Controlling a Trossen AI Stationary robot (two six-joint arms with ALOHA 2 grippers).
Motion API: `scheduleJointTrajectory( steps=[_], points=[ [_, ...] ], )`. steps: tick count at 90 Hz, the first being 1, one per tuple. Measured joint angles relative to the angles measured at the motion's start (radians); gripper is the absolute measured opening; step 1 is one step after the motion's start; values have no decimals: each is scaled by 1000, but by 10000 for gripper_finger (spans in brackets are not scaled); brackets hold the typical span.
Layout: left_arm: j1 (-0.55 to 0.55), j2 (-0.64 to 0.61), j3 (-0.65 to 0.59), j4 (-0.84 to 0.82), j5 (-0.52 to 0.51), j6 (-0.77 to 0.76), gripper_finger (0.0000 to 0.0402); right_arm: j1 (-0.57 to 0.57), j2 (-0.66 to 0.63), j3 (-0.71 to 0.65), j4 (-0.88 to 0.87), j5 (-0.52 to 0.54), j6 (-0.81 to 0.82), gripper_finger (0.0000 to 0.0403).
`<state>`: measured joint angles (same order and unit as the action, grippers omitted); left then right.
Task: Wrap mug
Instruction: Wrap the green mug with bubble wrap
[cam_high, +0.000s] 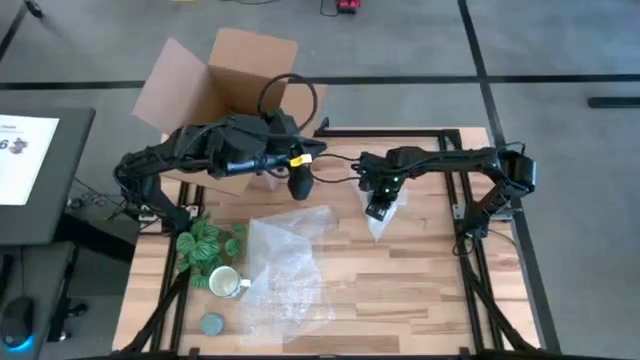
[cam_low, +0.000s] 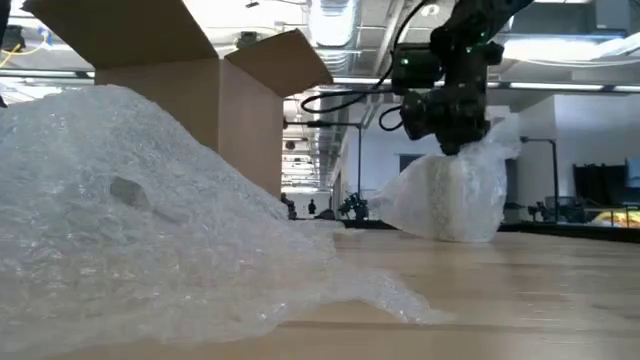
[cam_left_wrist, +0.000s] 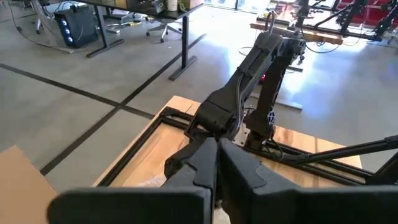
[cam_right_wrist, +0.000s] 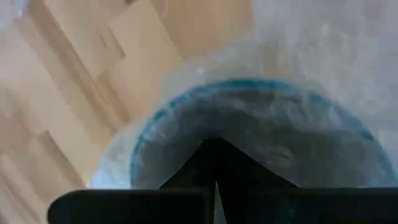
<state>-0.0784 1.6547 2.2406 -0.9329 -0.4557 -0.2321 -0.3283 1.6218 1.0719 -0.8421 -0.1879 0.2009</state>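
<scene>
Wooden planks top the framed table (cam_high: 420, 290) in an open workshop with grey floor, an opened cardboard box (cam_high: 225, 80) standing at its far left corner. Near the front left edge, the mug (cam_high: 226, 282) sits upright and unwrapped, touching a loose sheet of bubble wrap (cam_high: 285, 265) on one side and a green patterned bundle (cam_high: 208, 245) behind it, with a small grey-blue disc (cam_high: 212, 323) just in front. Neither arm is near it: the right gripper (cam_high: 378, 208) hangs over the table's far middle, fingers pinched together on a separate bubble-wrapped bundle (cam_low: 450, 195) whose base rests on the wood; the right wrist view shows a blue-rimmed round object (cam_right_wrist: 249, 134) inside that plastic. The left gripper (cam_high: 300, 185) hovers beside the box, fingers closed on nothing visible. The mug looks like glazed ceramic, so it is likely stiff, smooth enough to slip, moderately heavy for its size and breakable if knocked over; the safest hold would probably be across the rim and wall or at the side handle, which points toward the bubble wrap. The sheet, by contrast, should be light, limp and springy, best pinched at an edge.
</scene>
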Motion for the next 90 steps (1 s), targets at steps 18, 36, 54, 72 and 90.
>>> scheduleJointTrajectory(
  steps=[18,36,54,72,90],
  points=[
    [0,0,0,0,0,0,0,-1,1,20,-11,22,9,0],
    [0,0,0,-1,0,0,0,1,2,159,-190,44,9,0],
    [0,0,0,-1,0,0,0,3,2,313,-326,32,9,0],
    [0,0,0,-3,0,0,0,41,-1,388,-411,4,32,0],
    [-1,0,0,-4,0,0,0,50,3,223,-334,3,49,0]
  ],
)
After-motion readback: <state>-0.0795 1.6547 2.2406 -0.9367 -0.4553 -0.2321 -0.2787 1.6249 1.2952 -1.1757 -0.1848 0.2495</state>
